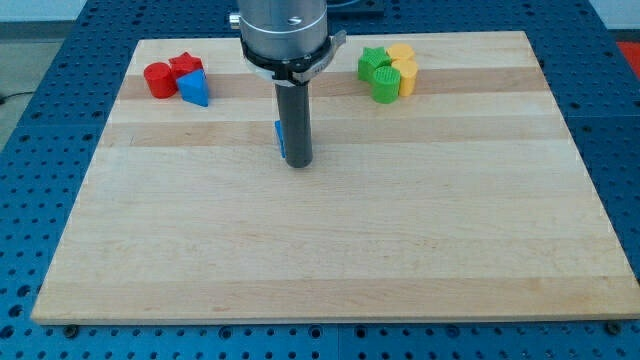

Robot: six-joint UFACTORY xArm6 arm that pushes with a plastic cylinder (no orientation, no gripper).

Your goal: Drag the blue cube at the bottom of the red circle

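The red circle (157,79) lies at the view's top left on the wooden board (330,250). A red star-like block (186,67) touches it on its right, and a blue triangular block (195,88) sits just below that. My rod comes down from the view's top centre. My tip (298,161) rests on the board near the middle. The blue cube (279,139) is mostly hidden behind the rod; only a thin blue sliver shows at the rod's left side, touching it.
A cluster of two green blocks (378,72) and two yellow blocks (403,66) sits at the view's top right. The board lies on a blue perforated table (40,120).
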